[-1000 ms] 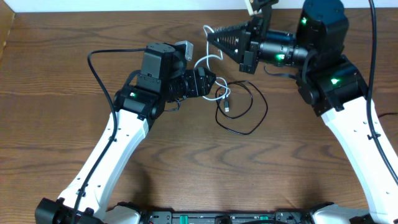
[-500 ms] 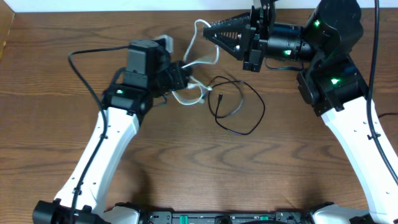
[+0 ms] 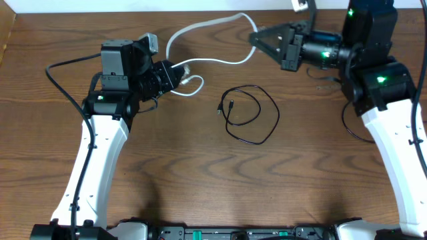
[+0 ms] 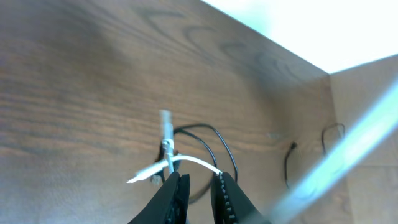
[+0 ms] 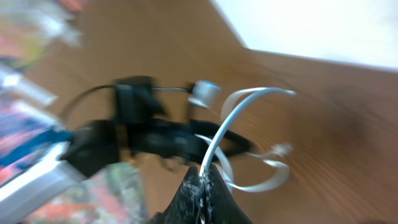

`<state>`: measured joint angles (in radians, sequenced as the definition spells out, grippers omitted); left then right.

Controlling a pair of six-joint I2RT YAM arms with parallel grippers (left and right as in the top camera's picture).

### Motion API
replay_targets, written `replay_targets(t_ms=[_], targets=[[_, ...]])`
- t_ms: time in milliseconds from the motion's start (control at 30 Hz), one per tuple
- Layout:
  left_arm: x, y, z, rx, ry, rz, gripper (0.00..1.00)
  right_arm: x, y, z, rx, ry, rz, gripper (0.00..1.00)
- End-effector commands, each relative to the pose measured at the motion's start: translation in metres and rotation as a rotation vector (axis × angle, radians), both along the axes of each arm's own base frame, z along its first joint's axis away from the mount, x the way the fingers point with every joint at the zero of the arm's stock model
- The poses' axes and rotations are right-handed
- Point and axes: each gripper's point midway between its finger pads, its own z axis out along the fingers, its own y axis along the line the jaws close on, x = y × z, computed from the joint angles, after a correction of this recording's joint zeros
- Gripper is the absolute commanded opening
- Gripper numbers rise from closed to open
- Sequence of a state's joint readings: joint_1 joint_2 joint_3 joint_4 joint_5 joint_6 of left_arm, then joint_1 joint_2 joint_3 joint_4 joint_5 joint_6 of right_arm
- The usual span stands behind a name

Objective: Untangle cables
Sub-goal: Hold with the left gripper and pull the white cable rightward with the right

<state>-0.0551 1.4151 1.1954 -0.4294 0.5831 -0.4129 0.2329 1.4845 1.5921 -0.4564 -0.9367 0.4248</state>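
Note:
A white cable [image 3: 207, 23] arcs across the back of the table between my two grippers. My left gripper [image 3: 181, 72] is slightly open around it near one plug end, with a small loop hanging beside the tips. In the left wrist view the white cable [image 4: 199, 163] crosses right at the tips of that gripper [image 4: 200, 177], whose jaws stand nearly together. My right gripper [image 3: 252, 38] is shut on the other stretch; in the right wrist view the white cable [image 5: 227, 124] rises from its pinched tips [image 5: 204, 174]. A thin black cable [image 3: 277, 117] lies looped on the table, apart from the white one, and shows again as a black loop [image 4: 221, 140] beyond the left tips.
A thick black robot cable [image 3: 60, 67] loops out beside the left arm, and another [image 3: 347, 127] hangs by the right arm. The table's far edge [image 3: 133, 11] runs close behind both grippers. A cardboard edge [image 3: 7, 33] sits at the far left corner.
The left jaws closed on the white cable and carried it left. The right gripper drew back to the right. The white cable came off the black loop and now stretches between the grippers.

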Motion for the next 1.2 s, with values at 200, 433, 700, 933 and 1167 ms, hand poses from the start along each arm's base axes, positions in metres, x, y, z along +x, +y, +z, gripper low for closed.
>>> replay_targets(t_ms=[200, 433, 700, 933, 1167], targets=[[-0.017, -0.005, 0.0, -0.023, 0.041, -0.051, 0.56, 0.025, -0.046, -0.053, -0.33, -0.066, -0.21, 0.01], [-0.027, 0.0, -0.015, 0.011, 0.115, -0.035, 0.62, 0.057, -0.108, -0.073, -0.559, -0.064, -0.518, 0.01], [-0.032, 0.001, -0.019, 0.012, 0.14, -0.035, 0.71, 0.084, -0.171, -0.053, -0.543, -0.115, -0.706, 0.01], [-0.034, 0.001, -0.021, 0.023, 0.145, -0.046, 0.73, 0.086, -0.242, -0.054, -0.558, -0.065, -0.861, 0.01], [-0.037, 0.006, -0.027, 0.051, 0.169, -0.027, 0.73, 0.074, -0.308, -0.066, -0.599, 0.029, -1.007, 0.01]])
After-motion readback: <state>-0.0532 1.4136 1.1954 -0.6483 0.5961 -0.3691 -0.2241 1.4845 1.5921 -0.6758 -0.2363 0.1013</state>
